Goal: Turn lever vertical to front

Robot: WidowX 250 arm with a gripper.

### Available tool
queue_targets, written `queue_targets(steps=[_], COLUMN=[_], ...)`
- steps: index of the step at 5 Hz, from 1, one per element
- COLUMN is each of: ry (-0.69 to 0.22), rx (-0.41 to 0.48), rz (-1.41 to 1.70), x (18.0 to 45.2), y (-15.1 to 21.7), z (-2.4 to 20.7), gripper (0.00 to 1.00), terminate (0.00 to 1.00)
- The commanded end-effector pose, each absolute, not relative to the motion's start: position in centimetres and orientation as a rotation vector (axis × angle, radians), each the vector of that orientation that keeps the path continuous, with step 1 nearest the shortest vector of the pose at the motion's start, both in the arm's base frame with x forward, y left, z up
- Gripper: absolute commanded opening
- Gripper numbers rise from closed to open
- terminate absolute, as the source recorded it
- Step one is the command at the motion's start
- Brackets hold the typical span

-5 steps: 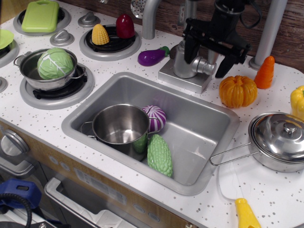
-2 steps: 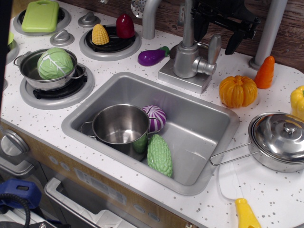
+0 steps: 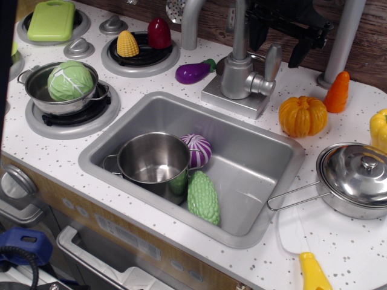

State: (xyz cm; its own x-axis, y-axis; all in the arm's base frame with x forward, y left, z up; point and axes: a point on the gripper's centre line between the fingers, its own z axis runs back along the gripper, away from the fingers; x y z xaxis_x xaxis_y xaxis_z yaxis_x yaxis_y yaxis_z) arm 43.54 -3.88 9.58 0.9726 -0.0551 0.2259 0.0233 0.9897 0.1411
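The lever point(image 3: 271, 62) is a small grey paddle on the right side of the faucet base point(image 3: 237, 81), joined to a short round stub. It stands upright, with its rounded tip pointing up. My black gripper point(image 3: 278, 47) hangs at the top of the view, just above and behind the lever. Its jaws are spread apart and empty, with one fingertip point(image 3: 298, 58) to the right of the paddle. The fingers do not touch the lever. The tall spout pipe point(image 3: 239, 27) rises from the base.
The sink point(image 3: 266, 151) holds a steel pot point(image 3: 153, 160), a purple onion point(image 3: 199, 149) and a green gourd point(image 3: 203, 197). An eggplant point(image 3: 192, 72) lies left of the faucet. A pumpkin point(image 3: 302, 115) and a carrot point(image 3: 337, 92) stand to its right, and a lidded pan point(image 3: 357, 178) is further right.
My gripper has risen from down around the faucet base to above it, uncovering the upright lever. It has barely moved in the last half second.
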Motion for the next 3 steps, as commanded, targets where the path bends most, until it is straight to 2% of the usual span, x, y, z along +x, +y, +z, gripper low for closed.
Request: queue_targets(steps=[1, 3], ry=[-0.340, -0.351], rx=[0.121, 0.103], rz=[-0.020, 0.013], x=[44.02, 43.40], y=[-3.73, -3.95], z=[11.71, 10.97], gripper=[0.00, 0.00], terminate=[0.00, 0.00])
